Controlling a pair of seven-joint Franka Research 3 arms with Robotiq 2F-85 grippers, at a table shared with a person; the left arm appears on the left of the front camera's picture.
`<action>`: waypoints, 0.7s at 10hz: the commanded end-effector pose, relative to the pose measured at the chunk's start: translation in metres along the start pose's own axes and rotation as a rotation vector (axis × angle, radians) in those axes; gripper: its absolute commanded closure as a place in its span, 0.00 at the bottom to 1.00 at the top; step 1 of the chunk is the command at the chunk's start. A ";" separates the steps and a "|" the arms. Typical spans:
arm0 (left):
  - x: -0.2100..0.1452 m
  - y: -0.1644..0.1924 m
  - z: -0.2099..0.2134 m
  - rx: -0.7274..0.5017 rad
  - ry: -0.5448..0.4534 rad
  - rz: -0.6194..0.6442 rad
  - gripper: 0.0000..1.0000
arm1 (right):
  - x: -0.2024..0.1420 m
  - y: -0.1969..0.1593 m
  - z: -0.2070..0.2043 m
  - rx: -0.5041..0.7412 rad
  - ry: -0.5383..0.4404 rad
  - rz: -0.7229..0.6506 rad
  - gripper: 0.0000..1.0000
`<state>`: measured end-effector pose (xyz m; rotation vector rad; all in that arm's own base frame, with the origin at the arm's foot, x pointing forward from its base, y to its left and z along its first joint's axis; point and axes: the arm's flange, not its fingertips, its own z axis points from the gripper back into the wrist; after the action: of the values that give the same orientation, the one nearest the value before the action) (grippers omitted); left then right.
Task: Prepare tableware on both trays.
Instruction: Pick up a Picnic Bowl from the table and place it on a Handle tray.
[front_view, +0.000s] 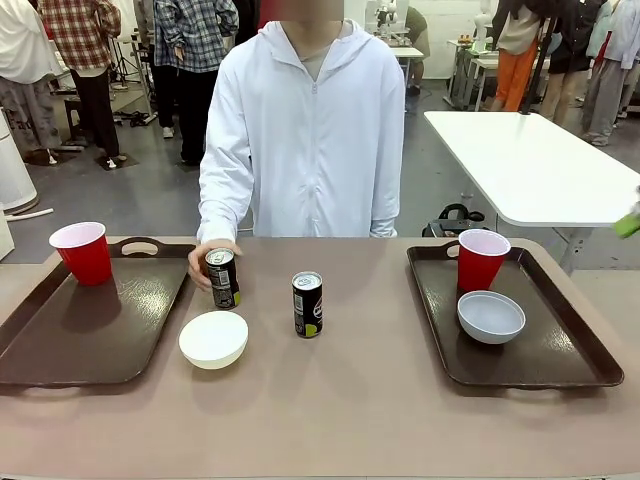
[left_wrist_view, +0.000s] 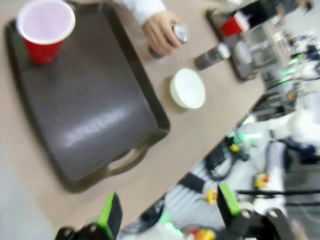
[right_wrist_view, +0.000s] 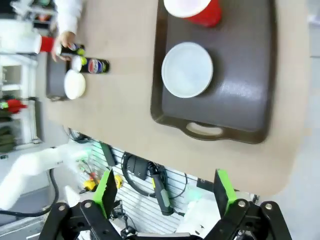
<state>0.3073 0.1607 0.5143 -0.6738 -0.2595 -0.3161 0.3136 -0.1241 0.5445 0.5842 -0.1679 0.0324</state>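
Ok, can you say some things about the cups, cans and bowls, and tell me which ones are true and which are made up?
1. A red cup stands on the left tray. True.
2. The white bowl sits on that tray too. False: it is on the table, beside the tray.
3. The person's hand is on a can. True.
4. The grey-blue bowl is on the bare table. False: it lies in the right tray.

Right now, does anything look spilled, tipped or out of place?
Nothing spilled or tipped. The white bowl, one can and another can held by the person's hand stand upright on the table between the trays.
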 end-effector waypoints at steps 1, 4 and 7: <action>0.008 -0.060 -0.027 0.177 0.078 -0.063 0.00 | 0.026 -0.056 0.026 0.111 0.002 -0.022 0.00; 0.033 -0.120 -0.085 0.298 0.187 -0.100 0.00 | 0.024 -0.131 0.046 0.242 -0.014 -0.046 0.00; 0.064 -0.159 -0.134 0.397 0.230 -0.119 0.00 | 0.015 -0.176 0.029 0.341 -0.015 -0.009 0.00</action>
<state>0.3113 -0.0497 0.5242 -0.2809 -0.1400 -0.4592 0.3341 -0.2773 0.4744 0.8809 -0.1604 0.0034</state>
